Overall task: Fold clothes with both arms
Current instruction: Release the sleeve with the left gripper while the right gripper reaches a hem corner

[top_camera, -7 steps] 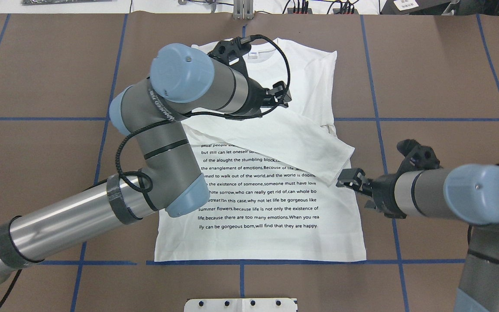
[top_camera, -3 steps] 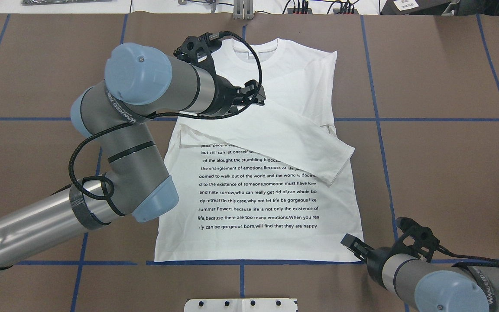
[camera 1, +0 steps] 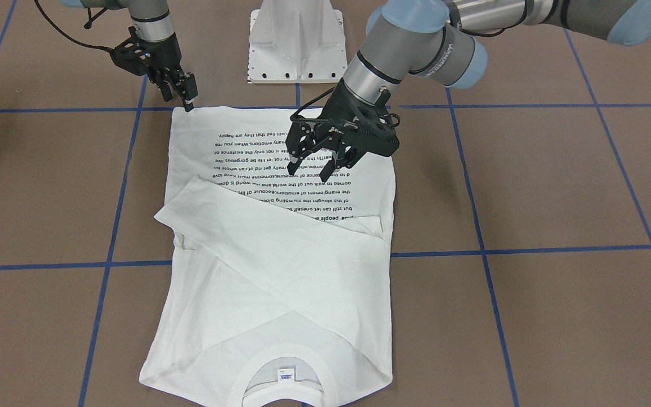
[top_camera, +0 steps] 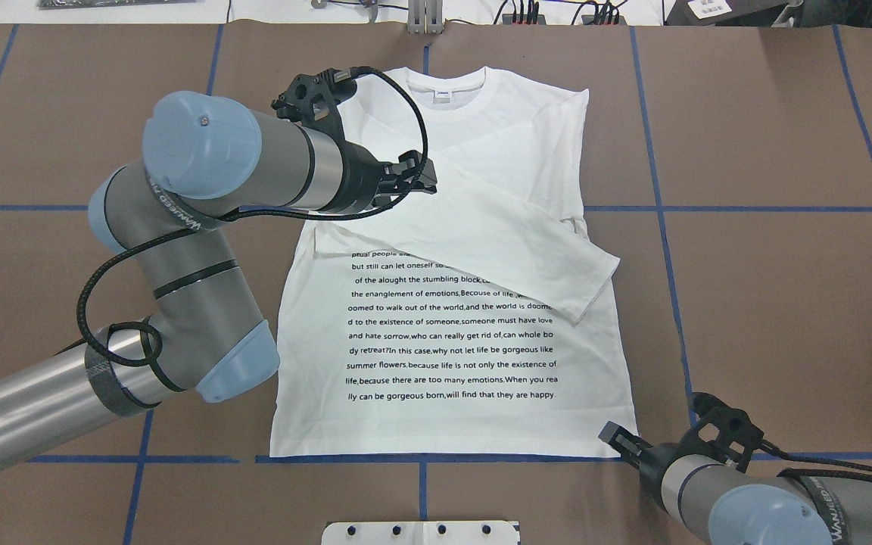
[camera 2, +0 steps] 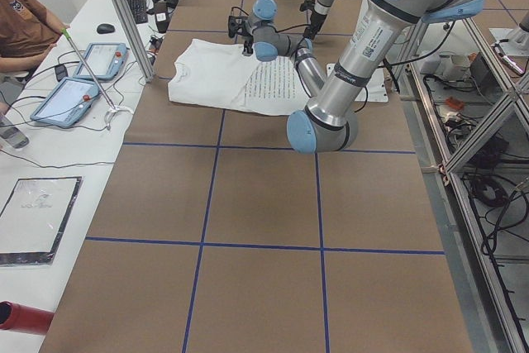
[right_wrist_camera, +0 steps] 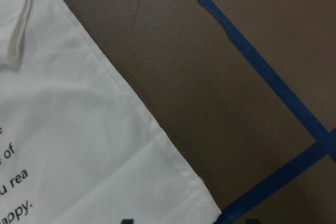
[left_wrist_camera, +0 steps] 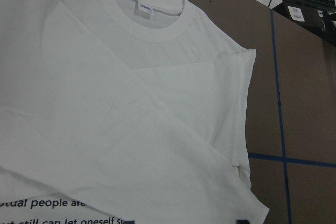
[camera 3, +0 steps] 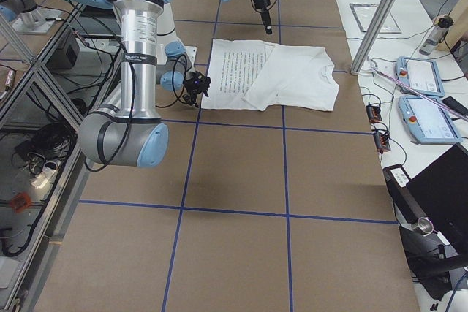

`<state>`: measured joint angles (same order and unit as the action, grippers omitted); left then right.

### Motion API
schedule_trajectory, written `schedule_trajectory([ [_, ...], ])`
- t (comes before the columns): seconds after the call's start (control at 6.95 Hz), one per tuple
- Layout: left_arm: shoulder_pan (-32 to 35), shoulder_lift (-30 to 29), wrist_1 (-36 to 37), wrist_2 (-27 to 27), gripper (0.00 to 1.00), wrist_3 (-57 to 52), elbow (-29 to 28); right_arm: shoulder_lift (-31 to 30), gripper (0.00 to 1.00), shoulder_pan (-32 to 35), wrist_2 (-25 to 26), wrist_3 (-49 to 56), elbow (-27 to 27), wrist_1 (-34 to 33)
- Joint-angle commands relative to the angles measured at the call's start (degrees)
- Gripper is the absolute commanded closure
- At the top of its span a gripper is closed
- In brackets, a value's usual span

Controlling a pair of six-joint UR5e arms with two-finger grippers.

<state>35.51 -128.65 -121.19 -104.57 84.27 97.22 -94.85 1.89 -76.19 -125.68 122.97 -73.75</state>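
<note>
The white long-sleeved T-shirt [top_camera: 481, 174] lies flat, print side up, in the middle of the brown table [top_camera: 769, 136], which is marked off by blue tape lines [top_camera: 660, 227]. In the overhead view its collar points to 12 o'clock and its hem to 6 o'clock. The left arm [top_camera: 201, 250] reaches in from 8 o'clock and the right arm [top_camera: 769, 507] from 5 o'clock. A white pedestal base [camera 1: 296, 42] stands just beyond the hem at 6 o'clock. One sleeve [top_camera: 512, 242] is folded slantwise across the chest, its cuff [top_camera: 593, 291] at the shirt's 3 o'clock edge. Lines of black text [top_camera: 451, 337] fill the lower half. The ribbed collar [top_camera: 457, 101] carries a small neck label [top_camera: 443, 95]. The left gripper [camera 1: 313, 167] hangs above the shirt at about 10 o'clock from its middle, jaws spread and empty. The right gripper [top_camera: 614, 437] sits at the hem's 5 o'clock corner, its tips apart, with the corner lying between them in the wrist view.
</note>
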Motion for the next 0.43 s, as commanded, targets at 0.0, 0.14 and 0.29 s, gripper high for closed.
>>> schedule_trajectory([
  [0.0,-0.09,0.41,-0.18,0.06,0.29,0.02,0.42,1.06,0.30,-0.13,-0.19,0.00,-0.97,-0.08],
  [0.14,-0.09,0.50,-0.27,0.15,0.29,-0.07,0.34,1.15,0.49,0.04,-0.19,0.00,-0.80,-0.34],
  [0.29,-0.09,0.50,-0.36,0.15,0.29,-0.07,0.42,1.15,0.65,0.04,-0.19,0.00,-1.50,-0.35],
])
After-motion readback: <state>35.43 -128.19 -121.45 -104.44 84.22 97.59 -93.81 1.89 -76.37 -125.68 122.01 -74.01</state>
